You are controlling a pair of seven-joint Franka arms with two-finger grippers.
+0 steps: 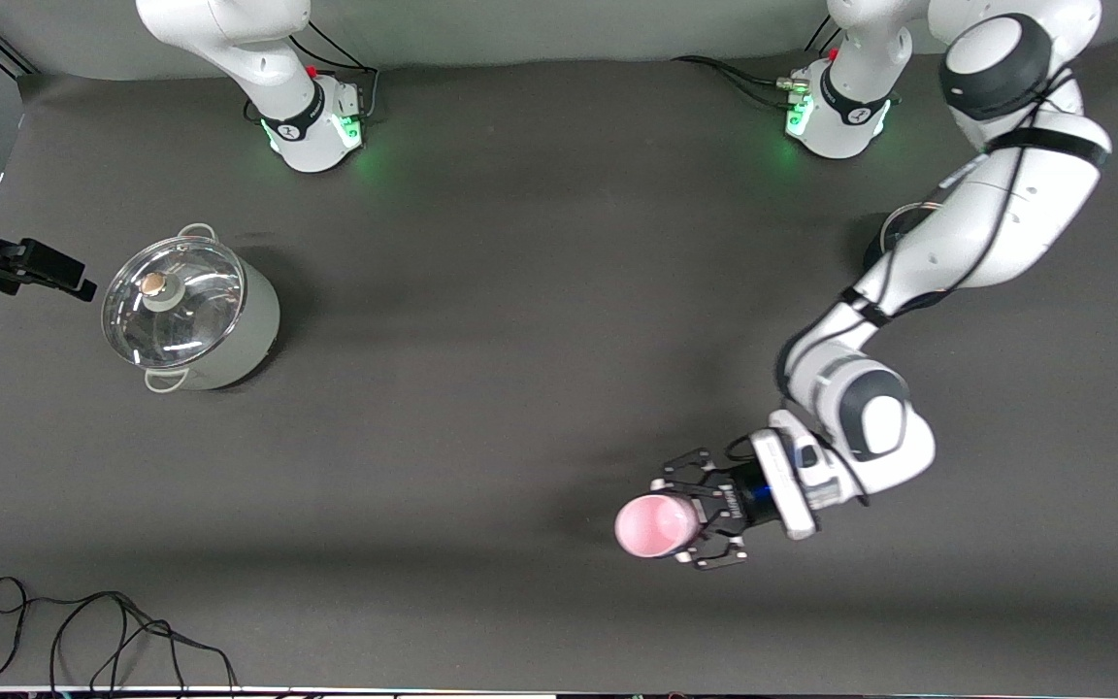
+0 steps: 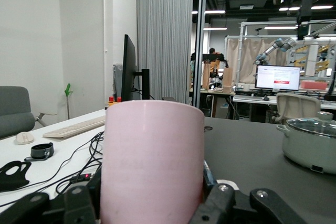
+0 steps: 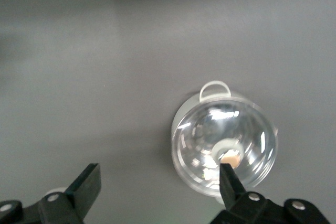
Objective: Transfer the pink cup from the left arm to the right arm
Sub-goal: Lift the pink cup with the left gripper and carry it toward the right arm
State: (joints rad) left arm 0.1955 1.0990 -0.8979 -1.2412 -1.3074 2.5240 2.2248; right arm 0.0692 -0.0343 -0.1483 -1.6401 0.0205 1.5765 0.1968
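With the left gripper (image 1: pixel 690 521) clenched on the upright cup (image 1: pixel 656 525) over the table's near edge and the right gripper (image 3: pixel 157 192) released above the pot (image 1: pixel 190 313), a mistimed handover could drop the cup.

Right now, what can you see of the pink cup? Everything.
The small pale-pink tapered plastic cup has no handle, a plain matte wall and an open mouth that looks empty in the front view. It stands upright, clamped between the jaws of the left arm's black linkage gripper, whose fingers press on its lower wall from both sides. It is held high over the dark table mat, toward the left arm's end; its base is clear of the mat.
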